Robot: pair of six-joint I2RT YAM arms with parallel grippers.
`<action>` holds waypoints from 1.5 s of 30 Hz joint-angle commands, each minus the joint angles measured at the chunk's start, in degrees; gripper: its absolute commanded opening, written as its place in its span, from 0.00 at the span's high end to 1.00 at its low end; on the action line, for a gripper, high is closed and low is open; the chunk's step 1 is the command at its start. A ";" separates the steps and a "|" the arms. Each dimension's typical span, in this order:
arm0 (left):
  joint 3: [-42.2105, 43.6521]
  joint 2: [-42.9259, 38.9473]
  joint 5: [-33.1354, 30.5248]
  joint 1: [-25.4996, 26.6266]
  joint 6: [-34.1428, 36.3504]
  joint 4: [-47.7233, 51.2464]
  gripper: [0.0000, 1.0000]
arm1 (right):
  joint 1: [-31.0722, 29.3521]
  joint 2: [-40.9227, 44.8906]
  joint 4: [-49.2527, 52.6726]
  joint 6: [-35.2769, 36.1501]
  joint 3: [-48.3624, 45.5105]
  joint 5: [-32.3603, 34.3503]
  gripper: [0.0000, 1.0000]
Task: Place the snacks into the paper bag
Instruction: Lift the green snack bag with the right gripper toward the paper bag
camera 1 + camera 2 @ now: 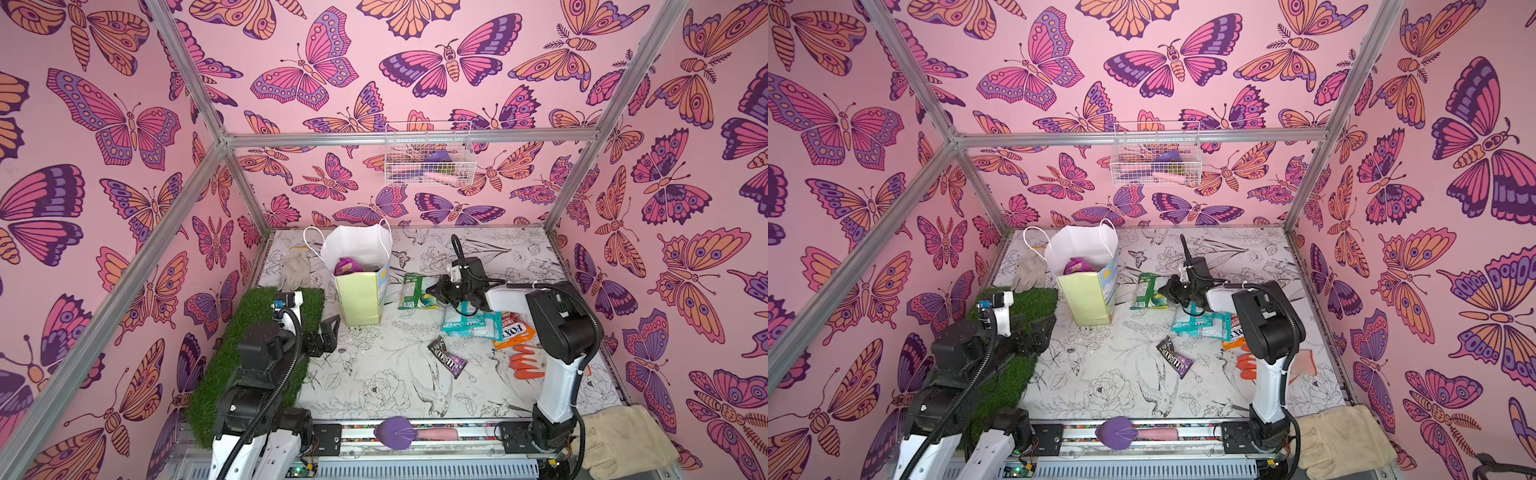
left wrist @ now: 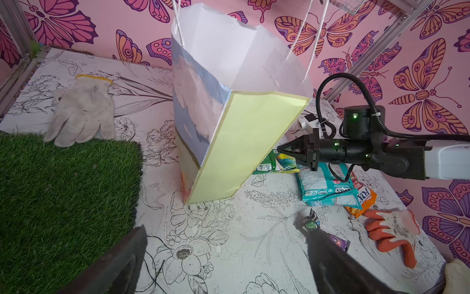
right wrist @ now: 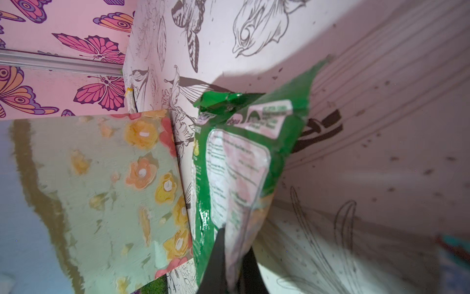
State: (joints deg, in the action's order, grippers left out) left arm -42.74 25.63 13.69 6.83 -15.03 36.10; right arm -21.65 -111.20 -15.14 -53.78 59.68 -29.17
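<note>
In the right wrist view, the right gripper is seen with its fingers closed tight on one edge of a green packet, which is pinched between them. The printed front of the bag is shown just beside that packet. Whether the packet is lifted clear of the worktop cannot be told.

In both top views the bag is seen standing upright and open near the back of the worktop, with a purple pouch inside it. The green packet is placed just to the right of the bag, with the right gripper at its right end. Teal packets are partly covered by the right arm, and an orange packet is tucked under their right edge. The M&M's are left alone nearer the front.

The left gripper is held with its fingers spread wide and nothing between them, near the front of the bag but apart from it.
</note>
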 commanded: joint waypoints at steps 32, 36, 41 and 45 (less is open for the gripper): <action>0.89 -0.40 -0.33 0.36 0.57 0.97 0.00 | -0.34 19.71 2.89 1.07 -0.58 -0.74 1.00; 0.82 -0.41 -0.33 0.33 0.49 0.94 0.00 | -0.50 22.52 4.04 1.79 -0.44 0.14 1.00; 0.82 -0.40 -0.40 0.34 0.56 0.92 0.00 | -0.84 25.19 5.46 2.71 0.06 0.94 1.00; 0.82 -0.40 -0.33 0.37 0.57 0.91 0.00 | -1.20 27.12 6.38 3.31 0.35 1.64 1.00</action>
State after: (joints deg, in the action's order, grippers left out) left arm -42.74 25.61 13.69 6.83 -15.03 36.10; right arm -22.22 -86.50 -8.27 -51.79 58.43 -28.34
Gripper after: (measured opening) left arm 0.995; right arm 0.073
